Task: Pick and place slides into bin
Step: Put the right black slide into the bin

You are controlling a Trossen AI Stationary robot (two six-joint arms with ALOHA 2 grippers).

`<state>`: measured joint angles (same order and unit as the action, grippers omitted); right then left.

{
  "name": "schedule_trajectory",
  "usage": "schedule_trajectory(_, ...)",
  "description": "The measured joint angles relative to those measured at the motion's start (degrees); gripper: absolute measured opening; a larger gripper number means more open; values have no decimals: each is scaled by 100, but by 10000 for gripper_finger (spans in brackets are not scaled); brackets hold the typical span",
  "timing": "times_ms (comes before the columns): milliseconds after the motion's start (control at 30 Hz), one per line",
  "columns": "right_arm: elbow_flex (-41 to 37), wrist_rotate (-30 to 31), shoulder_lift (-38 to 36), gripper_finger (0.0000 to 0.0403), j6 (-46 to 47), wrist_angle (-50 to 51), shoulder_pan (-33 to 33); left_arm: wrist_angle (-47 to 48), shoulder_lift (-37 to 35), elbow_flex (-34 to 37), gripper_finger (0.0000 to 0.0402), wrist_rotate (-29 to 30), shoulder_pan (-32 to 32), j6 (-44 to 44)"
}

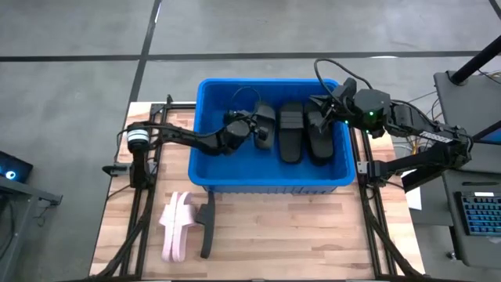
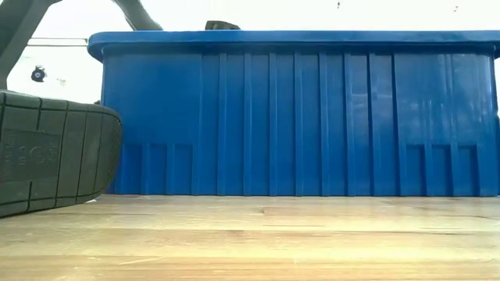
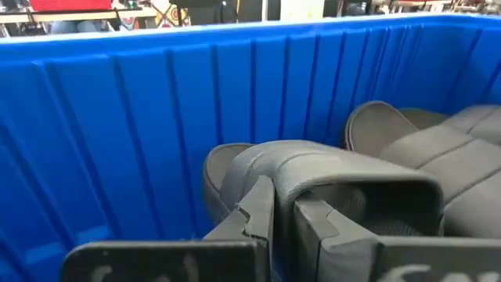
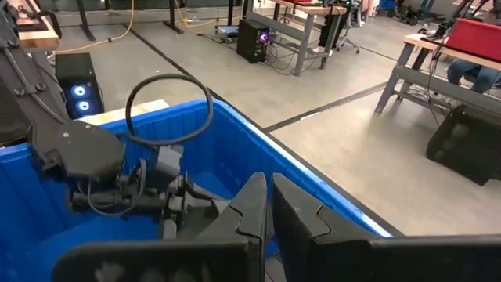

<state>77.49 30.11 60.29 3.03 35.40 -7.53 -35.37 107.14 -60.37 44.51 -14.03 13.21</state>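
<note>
While both arms reach over the bin (image 1: 205,174), jaws pressed together.
Three black slides (image 1: 291,131) lie inside at centre frame; left gripper (image 1: 254,130) touches one, right gripper (image 1: 317,108) hovers; pink slides (image 1: 176,225) wait lower left on the worktop (image 1: 297,231).

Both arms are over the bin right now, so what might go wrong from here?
The left gripper and right gripper are both shut, the left inside the blue bin among three black slides and the right above it; lifting out could snag a strap. The pink slide and black slide on the table stand on edge and may tip.
</note>
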Motion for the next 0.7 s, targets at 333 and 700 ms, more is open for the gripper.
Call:
schedule_trajectory(333, -2, 0, 0, 13, -7, 2, 0, -20, 303, -41, 0, -11, -185, -15)
schedule_trajectory(700, -4, 0, 0, 13, -4, -11, 0, 43, 310, -27, 0, -1187, -556, 146)
